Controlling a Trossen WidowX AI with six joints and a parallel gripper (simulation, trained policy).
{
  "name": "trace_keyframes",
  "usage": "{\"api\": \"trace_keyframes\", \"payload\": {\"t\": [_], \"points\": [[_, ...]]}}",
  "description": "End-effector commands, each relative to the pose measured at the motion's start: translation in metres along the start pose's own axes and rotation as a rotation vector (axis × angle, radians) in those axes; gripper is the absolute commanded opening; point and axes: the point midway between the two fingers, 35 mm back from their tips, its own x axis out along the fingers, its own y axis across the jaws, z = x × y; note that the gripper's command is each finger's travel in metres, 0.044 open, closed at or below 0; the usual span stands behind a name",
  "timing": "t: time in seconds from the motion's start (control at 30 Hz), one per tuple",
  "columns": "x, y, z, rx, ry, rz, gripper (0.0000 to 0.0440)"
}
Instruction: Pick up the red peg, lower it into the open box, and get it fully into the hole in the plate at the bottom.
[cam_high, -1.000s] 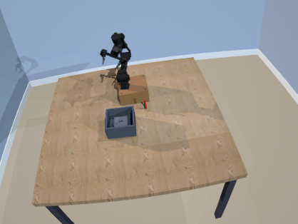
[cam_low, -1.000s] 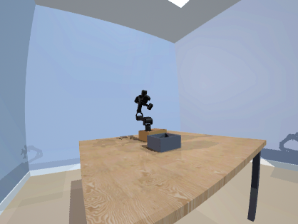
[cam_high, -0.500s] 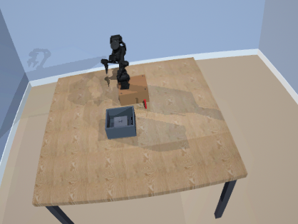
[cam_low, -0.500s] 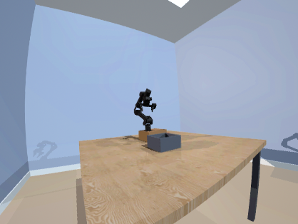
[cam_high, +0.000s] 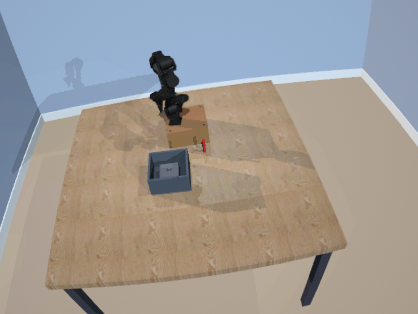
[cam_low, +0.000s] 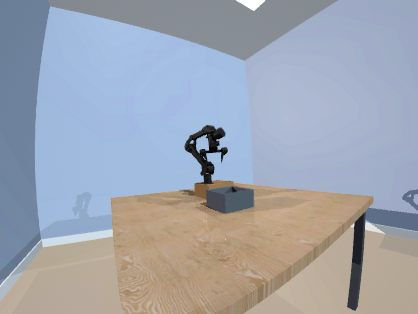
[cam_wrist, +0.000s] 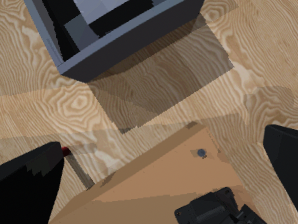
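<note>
Aloft, end effector (cam_high: 168, 111) (cam_low: 212, 157) (cam_wrist: 166, 145) (wide open).

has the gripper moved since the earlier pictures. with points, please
Yes: in the top view the gripper (cam_high: 170, 106) (cam_low: 212, 156) (cam_wrist: 166, 145) has swung toward the wooden block (cam_high: 187, 138) (cam_low: 201, 189) (cam_wrist: 145, 175) under the arm.
</note>
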Motion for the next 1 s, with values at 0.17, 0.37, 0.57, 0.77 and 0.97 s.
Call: {"api": "trace_keyframes", "payload": {"t": [0.17, 0.37, 0.57, 0.77, 0.97], "points": [[0.024, 0.030, -0.017, 0.120, 0.193, -0.102, 0.0440], [0.039, 0.046, -0.031, 0.171, 0.278, -0.190, 0.0440], [0.057, 0.059, -0.045, 0.201, 0.338, -0.275, 0.0440], [0.075, 0.071, -0.057, 0.216, 0.377, -0.333, 0.0440], [0.095, 0.084, -0.066, 0.221, 0.396, -0.354, 0.0440]]}}
